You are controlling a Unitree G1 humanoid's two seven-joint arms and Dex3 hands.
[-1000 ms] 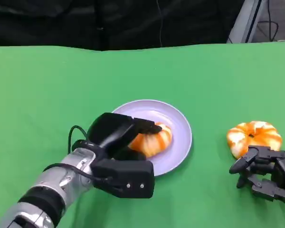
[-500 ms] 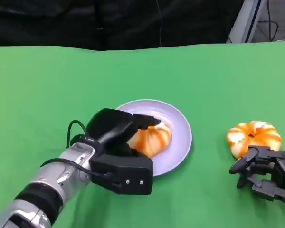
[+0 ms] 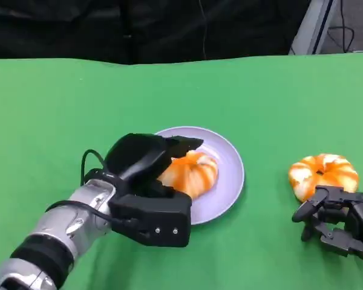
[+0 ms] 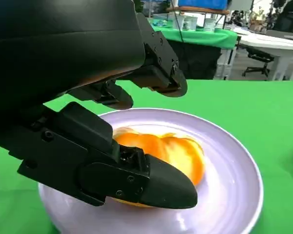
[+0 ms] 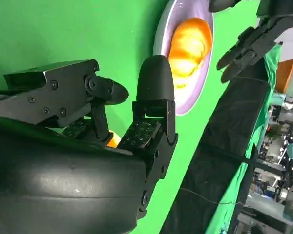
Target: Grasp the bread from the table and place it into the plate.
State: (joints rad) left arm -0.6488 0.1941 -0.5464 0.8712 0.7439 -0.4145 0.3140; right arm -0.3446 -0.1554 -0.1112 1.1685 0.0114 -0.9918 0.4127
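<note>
Already one bread [image 3: 192, 174] lies in the plate [image 3: 231, 158], just left of its centre, and the left hand [image 3: 146, 166] hangs over the bread's 9 o'clock side with its fingers [image 4: 156, 68] spread wide and holding nothing. In the left wrist view one finger arches above the roll and a lower one [image 4: 151, 183] lies along its near flank; whether that lower one touches the crust I cannot tell. A second bread [image 3: 323, 173] sits on the green counter [image 3: 60, 103] at 3 o'clock from the plate, well apart from it. The right hand [image 3: 339, 220] rests just beside it at its 6 o'clock, fingers apart and closed on nothing.

From here the likeliest trouble, as I judge it, is the left hand snagging the roll as it withdraws: a finger dragging along the flank could tip it over the rim or shift the plate. On the other side, the right hand reaches the second bread from its near edge, so a shallow grip might push the roll away across the cloth instead of closing round it.

Much is masked. The left hand covers the plate's 8 o'clock rim and the roll's left side in the head view. The right hand is cut off at the picture's edge, and its wrist view shows just a sliver of the second bread.
</note>
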